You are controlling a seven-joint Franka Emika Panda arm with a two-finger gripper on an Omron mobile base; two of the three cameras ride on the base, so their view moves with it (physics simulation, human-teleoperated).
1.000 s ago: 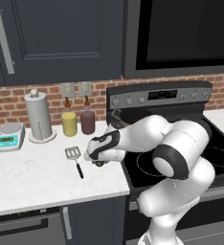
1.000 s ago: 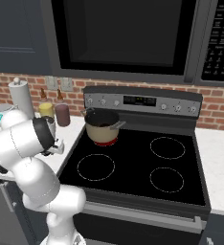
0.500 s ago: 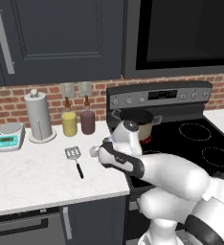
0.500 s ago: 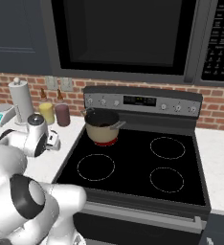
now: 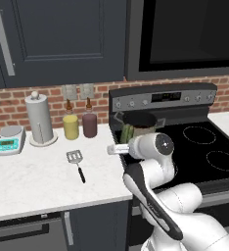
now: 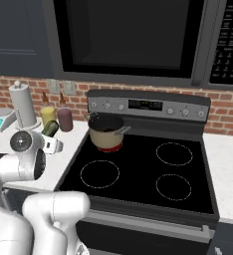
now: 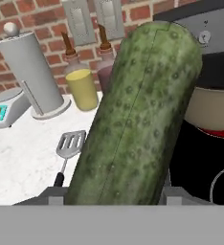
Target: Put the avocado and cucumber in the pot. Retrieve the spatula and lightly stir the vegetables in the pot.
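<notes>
Gripper [image 7: 115,198] clamped on the cucumber [image 7: 135,115]; spatula [image 7: 67,150] lies on the bench [image 7: 18,162] at its 9 o'clock

The cucumber [image 7: 135,119] has matt, pimpled green skin; the spatula [image 7: 70,145] head looks like silvery metal, the stovetop [image 6: 153,174] glossy black.

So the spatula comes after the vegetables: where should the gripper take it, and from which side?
By the thin black handle, from straight above. The spatula lies flat on the counter, silver head toward the wall, so the jaws should close across the handle's width.
</notes>
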